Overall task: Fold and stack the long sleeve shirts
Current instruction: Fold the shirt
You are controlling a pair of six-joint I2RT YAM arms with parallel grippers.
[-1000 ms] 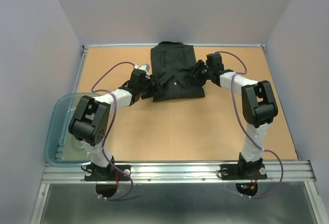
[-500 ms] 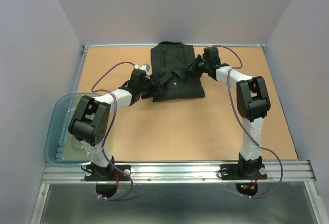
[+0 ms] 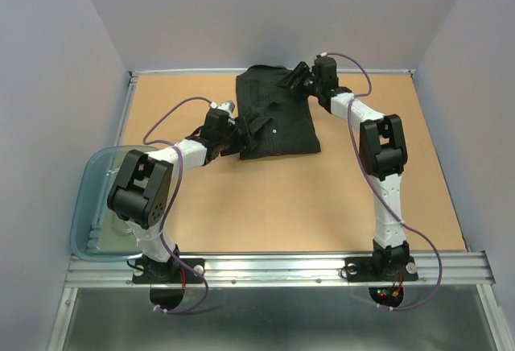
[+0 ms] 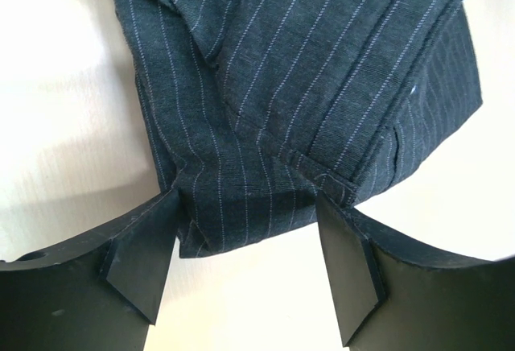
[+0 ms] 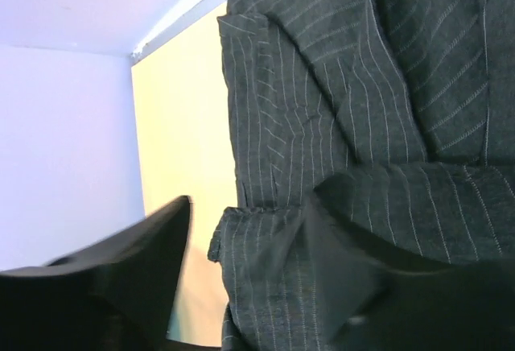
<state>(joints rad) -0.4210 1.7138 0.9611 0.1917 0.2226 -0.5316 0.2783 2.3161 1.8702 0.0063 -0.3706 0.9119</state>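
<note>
The shirt lies partly folded at the far middle of the table. It looks soft, light and limp, so I'd expect it to sag out of a fold unless taken by a doubled edge or hem, not a single layer. The left tool stands wide with the shirt's near-left edge between its fingers, unpinched, and the right tool, at the far-right corner, is partway apart around a folded edge, gripping nothing I can see. A tub sits at the table's left edge, well apart; only the two arms crowd the cloth.
</note>
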